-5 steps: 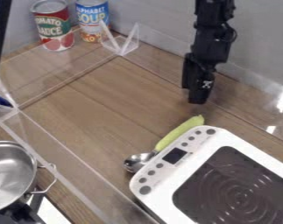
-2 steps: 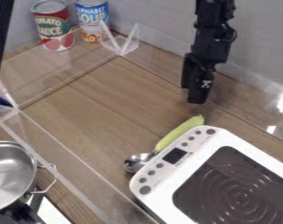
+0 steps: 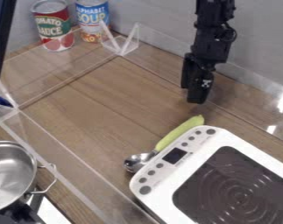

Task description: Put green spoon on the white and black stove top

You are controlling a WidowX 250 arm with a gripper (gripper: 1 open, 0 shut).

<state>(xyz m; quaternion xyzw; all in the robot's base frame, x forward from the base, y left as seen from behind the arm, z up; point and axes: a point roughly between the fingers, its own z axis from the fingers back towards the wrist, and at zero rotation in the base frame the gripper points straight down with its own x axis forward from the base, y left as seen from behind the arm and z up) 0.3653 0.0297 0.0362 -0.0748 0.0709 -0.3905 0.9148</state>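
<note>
The green spoon point(image 3: 167, 143) lies on the wooden table against the upper-left edge of the stove top, its yellow-green handle point(image 3: 182, 132) pointing up-right and its silver bowl point(image 3: 135, 162) at the lower left. The white and black stove top point(image 3: 220, 180) fills the lower right corner, with a dark button panel on its left side. My gripper point(image 3: 199, 90) hangs from the black arm above the table, up and to the right of the spoon's handle and apart from it. Its jaws are open and hold nothing.
A steel pot point(image 3: 12, 178) stands at the lower left. Two cans point(image 3: 54, 24) stand at the back left beside a clear plastic stand point(image 3: 123, 40). A clear plastic barrier point(image 3: 38, 83) runs along the left side of the table.
</note>
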